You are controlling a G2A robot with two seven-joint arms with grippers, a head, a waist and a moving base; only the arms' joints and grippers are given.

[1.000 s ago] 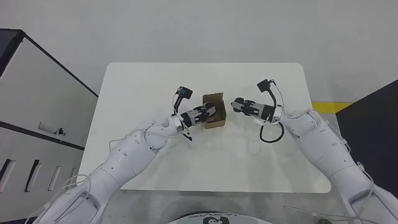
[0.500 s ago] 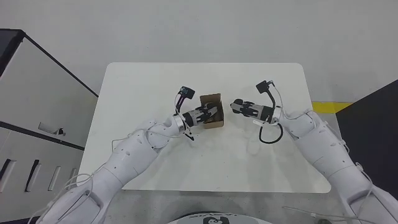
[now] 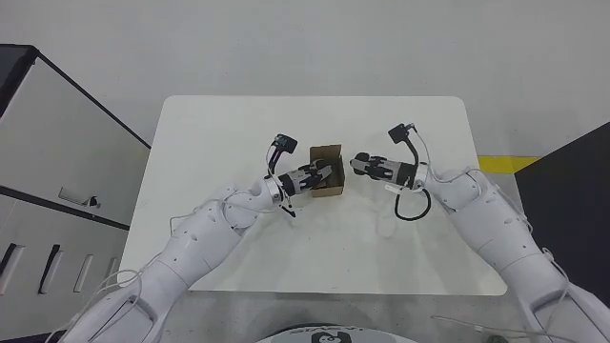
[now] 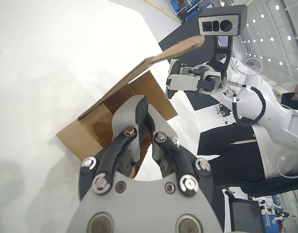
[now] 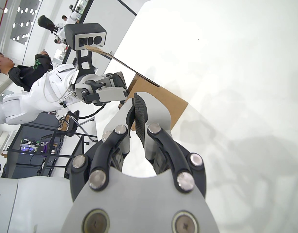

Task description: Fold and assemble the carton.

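On the table (image 3: 210, 152), near its middle, stands the carton (image 4: 152, 90). It is open-topped brown cardboard, with one long flap (image 4: 168, 53) raised on the side away from the robot. The left gripper (image 4: 144, 110) comes in from the carton's left, apparently clenched on the near wall with its fingers reaching into the box. Just beside the opposite wall sits the right gripper (image 5: 138, 106), pads pressed together with nothing between them. Whether its tip touches the cardboard cannot be told.

The carton is likely very light and would slide on the smooth table at any push, so the left pinch probably serves as the anchor. The board looks thin, stiff across a panel but weak along its creases, and a hard squeeze could crush or tear it. The soundest holds are wall edges near a corner. Flaps are best pushed close to the fold line with the flat of a closed finger, not pinched at the free tip.
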